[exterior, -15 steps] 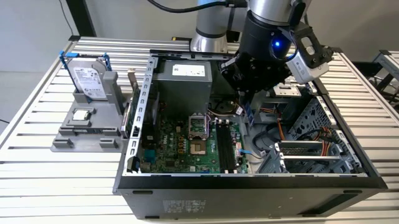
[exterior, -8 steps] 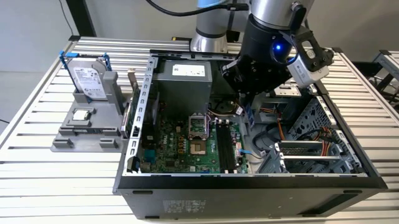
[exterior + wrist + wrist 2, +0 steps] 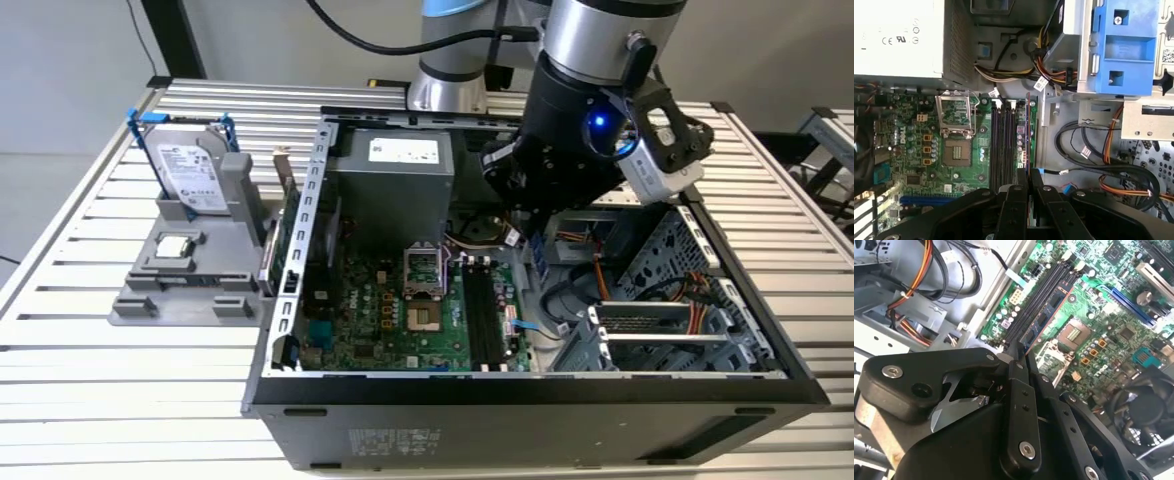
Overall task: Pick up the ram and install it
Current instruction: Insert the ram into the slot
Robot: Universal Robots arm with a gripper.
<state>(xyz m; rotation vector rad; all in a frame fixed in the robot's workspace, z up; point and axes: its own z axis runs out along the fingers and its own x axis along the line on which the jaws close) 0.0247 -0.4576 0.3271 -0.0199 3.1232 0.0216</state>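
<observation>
Slatted desk (image 3: 80,330), open case (image 3: 534,405) set on it, ram (image 3: 1027,132) clamped edge-on in tool (image 3: 1028,175) over black slots (image 3: 483,320), cables (image 3: 567,300) and drive cage (image 3: 667,330) close at 3 o'clock in exterior view, CPU socket (image 3: 420,285) at 9 o'clock

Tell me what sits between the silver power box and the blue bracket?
In the first wrist view, coloured cables run between the power box and the blue bracket.
</observation>
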